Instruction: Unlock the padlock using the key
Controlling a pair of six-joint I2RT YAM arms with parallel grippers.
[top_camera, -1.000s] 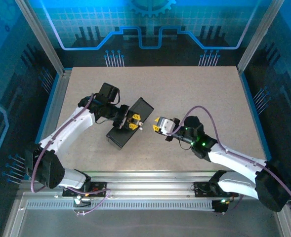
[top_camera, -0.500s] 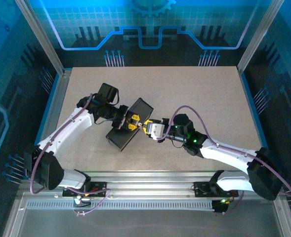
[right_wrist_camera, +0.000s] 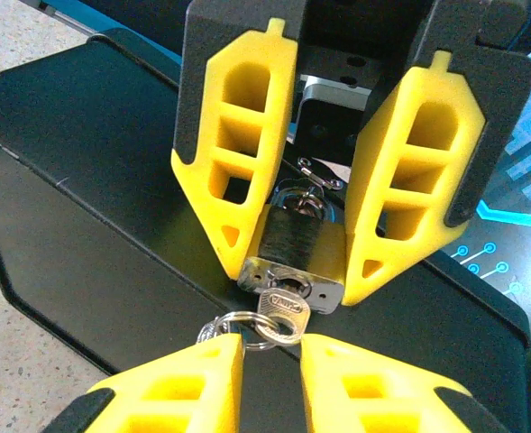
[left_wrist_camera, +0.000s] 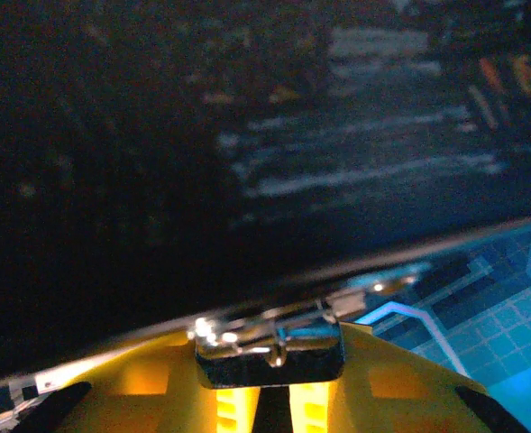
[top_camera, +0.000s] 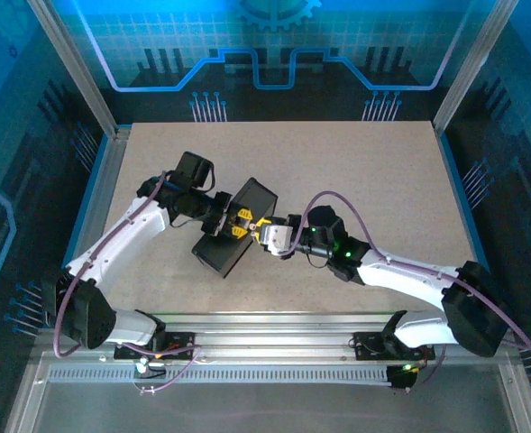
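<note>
Just at right hand's (right_wrist_camera: 271, 347) fingertips, key (right_wrist_camera: 283, 308) meets padlock (right_wrist_camera: 294, 245).

The key's (right_wrist_camera: 283, 308) blade is hidden in the padlock (right_wrist_camera: 294, 245); the box lid (left_wrist_camera: 247, 135) is blurred.

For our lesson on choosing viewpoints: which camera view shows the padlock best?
Right wrist: the padlock is sharp and close, between the left gripper's fingers, key at its keyhole. Left wrist shows its blurred top; top external, a speck.
</note>
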